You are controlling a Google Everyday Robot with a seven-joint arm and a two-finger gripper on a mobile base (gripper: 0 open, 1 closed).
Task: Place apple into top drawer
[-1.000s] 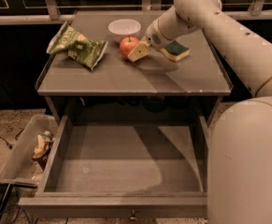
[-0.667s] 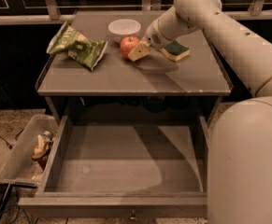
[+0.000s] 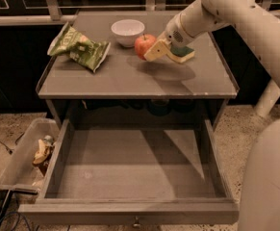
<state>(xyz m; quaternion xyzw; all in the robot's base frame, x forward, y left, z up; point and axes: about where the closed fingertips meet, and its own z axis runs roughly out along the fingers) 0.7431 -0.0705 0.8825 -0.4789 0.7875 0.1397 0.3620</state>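
The red-orange apple (image 3: 140,44) is at the back middle of the grey table top, just right of the white bowl. My gripper (image 3: 150,52) reaches in from the upper right and is shut on the apple, one pale finger (image 3: 156,50) lying across its right side. The apple appears lifted slightly off the table, with a shadow on the surface below and to the right. The top drawer (image 3: 130,170) is pulled wide open beneath the table. Its flat grey bottom is bare and its small knob (image 3: 137,222) shows on the front edge.
A white bowl (image 3: 128,31) and a green chip bag (image 3: 80,47) lie on the table top (image 3: 130,81). A green-and-yellow sponge (image 3: 182,55) sits behind the gripper. A clear plastic bin (image 3: 14,165) with scraps stands on the floor left of the drawer. My robot body fills the right edge.
The gripper has moved the apple a little to the right and up, away from the bowl. The sponge, bowl and chip bag stay in place.
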